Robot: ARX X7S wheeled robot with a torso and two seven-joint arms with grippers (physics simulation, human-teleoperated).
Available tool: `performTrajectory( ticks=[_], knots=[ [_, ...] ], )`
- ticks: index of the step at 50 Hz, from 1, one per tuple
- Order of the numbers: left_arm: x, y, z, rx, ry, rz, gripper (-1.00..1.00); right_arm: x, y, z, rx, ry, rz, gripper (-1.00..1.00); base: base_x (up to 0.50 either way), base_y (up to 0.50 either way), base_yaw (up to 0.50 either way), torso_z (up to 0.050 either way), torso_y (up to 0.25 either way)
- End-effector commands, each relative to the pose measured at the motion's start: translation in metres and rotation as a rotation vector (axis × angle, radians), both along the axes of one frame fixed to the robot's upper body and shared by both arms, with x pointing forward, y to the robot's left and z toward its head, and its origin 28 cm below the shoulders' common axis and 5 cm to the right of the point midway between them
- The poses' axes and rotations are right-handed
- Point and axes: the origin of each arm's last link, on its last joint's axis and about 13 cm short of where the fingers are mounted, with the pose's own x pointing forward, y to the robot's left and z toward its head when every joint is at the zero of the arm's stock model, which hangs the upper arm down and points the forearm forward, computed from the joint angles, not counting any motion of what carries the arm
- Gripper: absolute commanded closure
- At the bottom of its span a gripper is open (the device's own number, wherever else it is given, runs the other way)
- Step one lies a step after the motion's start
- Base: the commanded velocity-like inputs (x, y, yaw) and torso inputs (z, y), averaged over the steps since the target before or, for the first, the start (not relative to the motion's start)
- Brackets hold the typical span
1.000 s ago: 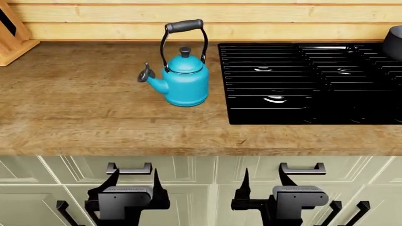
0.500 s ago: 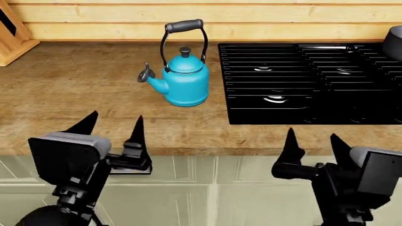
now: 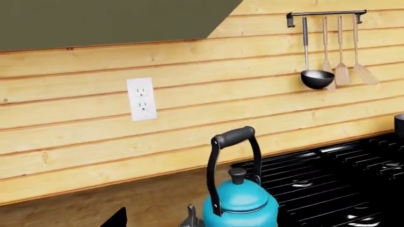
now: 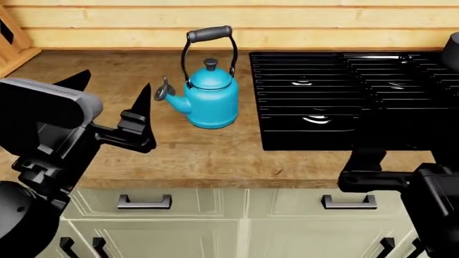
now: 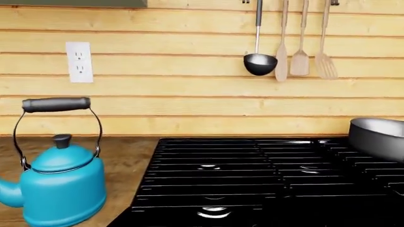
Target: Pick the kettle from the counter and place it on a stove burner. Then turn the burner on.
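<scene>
The turquoise kettle stands upright on the wooden counter, just left of the black cooktop. Its spout points left and its dark handle bar is up. It also shows in both wrist views, kettle and kettle. My left gripper hovers open over the counter, left of the kettle and apart from it, holding nothing. My right gripper sits low at the cooktop's front edge; its fingers merge with the black surface. Stove burner caps glint between the grate bars.
A grey pot sits on the cooktop's far right. A wooden knife block stands at the counter's back left. Utensils hang on the plank wall, beside an outlet. Pale cabinet drawers lie below the counter.
Both arms have risen from cabinet height to counter height. The left gripper now hangs over the counter near the kettle's spout; the right one is at the cooktop's front. The kettle has not moved.
</scene>
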Motion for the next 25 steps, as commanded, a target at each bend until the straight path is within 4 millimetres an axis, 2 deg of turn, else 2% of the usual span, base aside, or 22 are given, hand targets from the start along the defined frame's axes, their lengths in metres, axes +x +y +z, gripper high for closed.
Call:
performTrajectory(
  ticks=[1,25],
  knots=[
    [0.0032,0.0012,0.0079,0.013,-0.021,0.019,-1.0,-0.0057,0.0005,0.0015,-0.041,0.003,0.016,-1.0,0.35,0.0,0.0,0.0,0.0],
    [0.0058,0.0005,0.0059,0.026,-0.016,0.012,-1.0,-0.0038,0.0003,0.0014,-0.066,0.007,0.009,-1.0,0.36,0.0,0.0,0.0,0.0]
  ],
)
